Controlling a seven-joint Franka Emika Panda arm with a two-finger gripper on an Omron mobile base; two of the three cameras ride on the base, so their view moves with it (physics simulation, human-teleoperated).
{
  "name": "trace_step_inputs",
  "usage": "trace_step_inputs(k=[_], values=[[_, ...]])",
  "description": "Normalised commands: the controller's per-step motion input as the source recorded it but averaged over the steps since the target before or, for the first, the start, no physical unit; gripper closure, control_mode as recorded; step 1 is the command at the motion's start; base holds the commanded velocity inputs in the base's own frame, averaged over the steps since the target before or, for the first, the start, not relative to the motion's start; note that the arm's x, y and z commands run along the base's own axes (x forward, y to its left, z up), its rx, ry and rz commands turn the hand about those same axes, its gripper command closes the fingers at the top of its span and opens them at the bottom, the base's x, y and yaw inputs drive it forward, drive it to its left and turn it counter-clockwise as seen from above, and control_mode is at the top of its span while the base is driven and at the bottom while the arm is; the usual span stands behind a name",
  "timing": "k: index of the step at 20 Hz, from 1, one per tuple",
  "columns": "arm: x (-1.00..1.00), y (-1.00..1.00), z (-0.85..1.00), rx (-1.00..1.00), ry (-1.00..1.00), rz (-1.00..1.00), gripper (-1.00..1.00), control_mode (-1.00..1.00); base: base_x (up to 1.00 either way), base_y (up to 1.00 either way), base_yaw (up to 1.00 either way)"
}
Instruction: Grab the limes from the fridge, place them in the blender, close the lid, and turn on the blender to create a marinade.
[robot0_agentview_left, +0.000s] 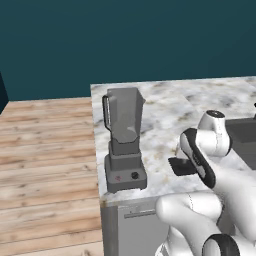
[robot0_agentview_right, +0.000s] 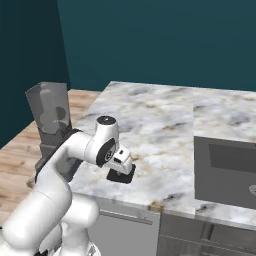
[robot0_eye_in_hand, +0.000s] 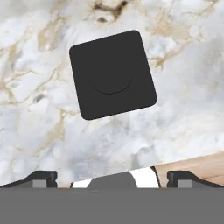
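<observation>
1. The blender (robot0_agentview_left: 124, 142) stands upright at the left front corner of the marble tabletop (robot0_agentview_left: 165, 115), its grey translucent jar open at the top and its handle on the jar's left side in the left base view.
2. Its dark base faces the front edge of the tabletop and carries a red button (robot0_agentview_left: 118, 177) with a black knob (robot0_agentview_left: 134, 175) just beside it.
3. The lid (robot0_eye_in_hand: 112, 74), a flat black square with rounded corners, lies flat on the marble to the right of the blender, apart from it and near the same front edge.
4. The pincer (robot0_eye_in_hand: 112, 177) hangs over the marble just short of the lid, pointing down; in the hand view its two dark fingertips (robot0_eye_in_hand: 41, 177) sit wide apart, with nothing between them, and do not touch the lid.
5. Right of the blender, past the lid, a dark grey sink (robot0_agentview_right: 225, 170) is set into the tabletop.
6. Left of the blender, a wooden floor (robot0_agentview_left: 45, 160) runs back to a dark teal wall (robot0_agentview_left: 125, 40).
</observation>
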Motion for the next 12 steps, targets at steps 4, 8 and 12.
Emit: trace_step_inputs(k=[4, 8, 12], values=[[0.54, 0.00, -0.48, 0.00, 0.12, 0.00, -1.00, -1.00, 0.00, 0.00, 0.00], [0.44, -0.04, -0.49, 0.00, 0.02, 0.00, -1.00, -1.00, 0.00, 0.00, 0.00], [0.39, -0.05, -0.46, 0.00, 0.00, 0.00, -1.00, -1.00, 0.00, 0.00, 0.00]])
